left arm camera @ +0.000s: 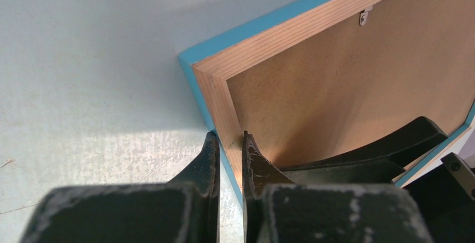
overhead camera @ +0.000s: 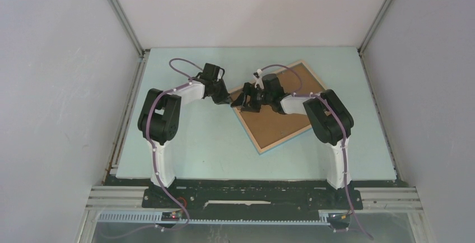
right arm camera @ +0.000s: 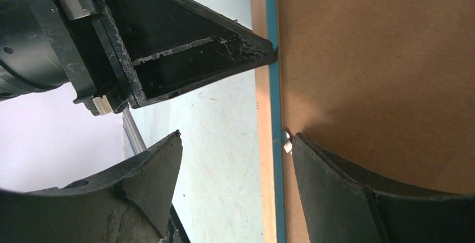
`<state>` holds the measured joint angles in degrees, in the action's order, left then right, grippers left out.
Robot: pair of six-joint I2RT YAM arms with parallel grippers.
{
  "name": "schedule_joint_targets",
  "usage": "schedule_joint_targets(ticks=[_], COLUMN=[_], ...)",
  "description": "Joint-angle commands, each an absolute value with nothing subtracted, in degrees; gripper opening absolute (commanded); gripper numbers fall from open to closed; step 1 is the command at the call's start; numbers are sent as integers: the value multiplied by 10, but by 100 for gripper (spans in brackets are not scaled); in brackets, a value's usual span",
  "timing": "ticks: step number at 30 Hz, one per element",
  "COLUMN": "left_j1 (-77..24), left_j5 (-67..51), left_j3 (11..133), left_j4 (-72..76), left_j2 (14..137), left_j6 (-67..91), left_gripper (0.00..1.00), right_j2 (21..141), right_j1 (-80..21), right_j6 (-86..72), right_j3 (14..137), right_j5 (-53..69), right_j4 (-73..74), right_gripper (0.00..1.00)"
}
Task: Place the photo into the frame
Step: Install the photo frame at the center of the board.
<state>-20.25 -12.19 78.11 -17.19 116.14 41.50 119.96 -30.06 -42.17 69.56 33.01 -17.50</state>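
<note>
My left gripper [left arm camera: 227, 140] is pressed together on the frame [left arm camera: 280, 36], pinching its wood rail close to a corner. My right gripper [right arm camera: 237, 135] stands spread astride the same rail, one finger over the brown board [right arm camera: 381, 58], the other over the table [right arm camera: 224, 187]. The frame lies back-up beneath both, its blue edge showing.

Just right of the pale green table's [overhead camera: 185, 153] middle, the thin blue-edged wooden picture frame [left arm camera: 291, 33] lies front down, its face hidden. The black-and-white right arm [overhead camera: 325, 117] covers its middle, and both wrist views crop it.
</note>
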Motion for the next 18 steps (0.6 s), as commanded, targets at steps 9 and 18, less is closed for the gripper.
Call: schedule_joint_targets(ticks=[9,18], left_j1=[-200,-196], left_j5=[-147,-103], left_j3=[796,908], left_j4=[-144,-221], left_j2=[1164,1225], left_j6=[373,326], left_gripper=[0,0], right_j2=[1253,1245], right_j1=[-318,-316], right_j6=[-412,-415], right_j3=[738,739], right_j5=[367,400], right_j4=[-115,-104], right_gripper=[79,79])
